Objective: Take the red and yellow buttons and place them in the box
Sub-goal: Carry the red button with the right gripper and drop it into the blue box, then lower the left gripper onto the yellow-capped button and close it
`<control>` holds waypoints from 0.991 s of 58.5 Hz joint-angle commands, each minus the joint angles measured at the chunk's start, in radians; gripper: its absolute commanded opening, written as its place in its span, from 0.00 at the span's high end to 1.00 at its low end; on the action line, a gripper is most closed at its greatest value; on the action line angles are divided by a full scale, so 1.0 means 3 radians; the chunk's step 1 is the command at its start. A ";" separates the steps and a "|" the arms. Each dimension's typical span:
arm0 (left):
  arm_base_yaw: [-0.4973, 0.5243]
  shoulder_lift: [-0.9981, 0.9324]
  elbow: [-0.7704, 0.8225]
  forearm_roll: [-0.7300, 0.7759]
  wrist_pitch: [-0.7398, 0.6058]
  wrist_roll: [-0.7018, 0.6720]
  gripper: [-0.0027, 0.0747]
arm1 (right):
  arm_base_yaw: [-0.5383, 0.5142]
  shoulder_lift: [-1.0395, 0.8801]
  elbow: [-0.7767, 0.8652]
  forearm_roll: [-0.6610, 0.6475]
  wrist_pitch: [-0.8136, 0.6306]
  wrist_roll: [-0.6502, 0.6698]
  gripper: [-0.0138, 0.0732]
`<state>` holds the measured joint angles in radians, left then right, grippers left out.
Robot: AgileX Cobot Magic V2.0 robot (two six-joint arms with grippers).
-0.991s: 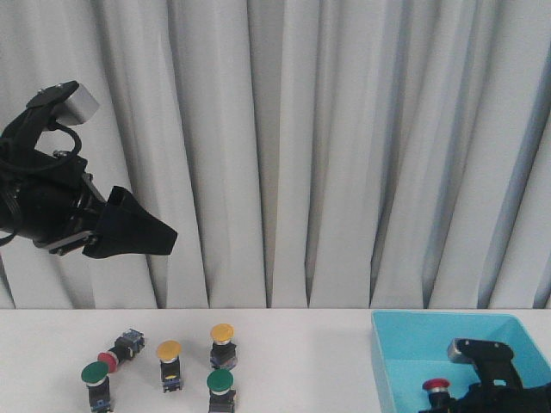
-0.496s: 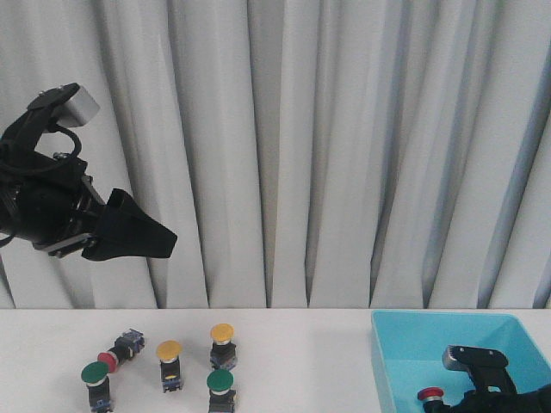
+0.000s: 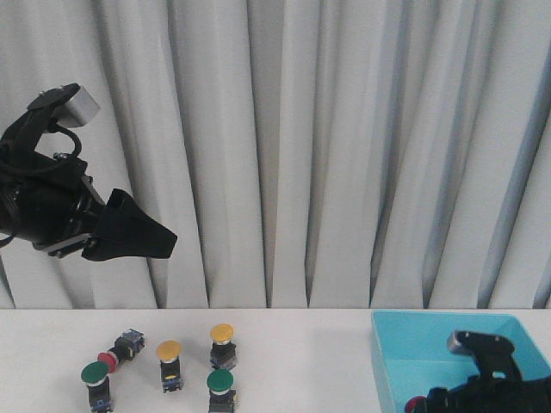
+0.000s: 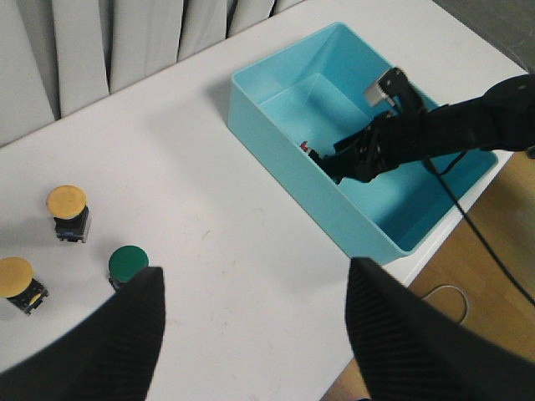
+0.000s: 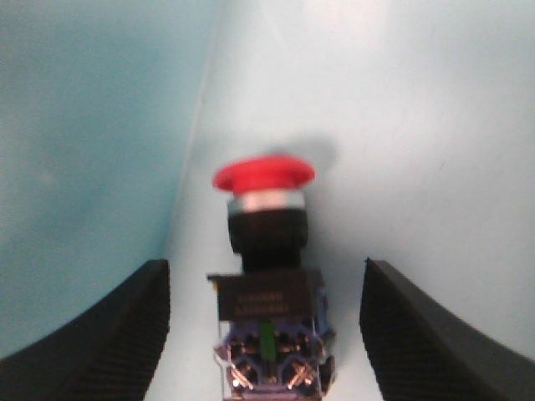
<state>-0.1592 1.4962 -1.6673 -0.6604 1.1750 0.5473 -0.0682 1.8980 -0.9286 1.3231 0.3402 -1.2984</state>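
Red button [image 5: 264,242] inside box [image 4: 276,100]; base cut off

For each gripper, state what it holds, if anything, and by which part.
Nothing is held. The right gripper is open inside the box, its fingers apart from the red button between them. The left gripper is open, high above the table.

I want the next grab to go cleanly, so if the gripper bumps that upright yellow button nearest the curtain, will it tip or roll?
The yellow button probably tips easily: its wide domed cap sits above a narrower dark body. Once down, the round cap might let it roll in an arc, like the red button already lying sideways.
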 commanded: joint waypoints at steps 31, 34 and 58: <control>-0.0015 -0.0123 -0.0093 0.0042 -0.0079 -0.0009 0.39 | -0.0069 -0.2392 -0.0079 0.0159 0.1369 0.0011 0.64; -0.0015 -0.0123 -0.0093 0.0142 -0.0039 -0.0009 0.39 | -0.0069 -0.2566 -0.0079 0.0213 0.1542 0.0011 0.72; -0.0015 -0.0084 -0.0071 0.0617 -0.0008 -0.0038 0.39 | -0.0069 -0.4221 -0.0079 0.0183 0.1705 0.0337 0.84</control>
<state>-0.1592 1.4962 -1.6673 -0.4530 1.2195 0.5465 -0.0855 0.7021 -0.9286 1.3709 0.8646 -1.2427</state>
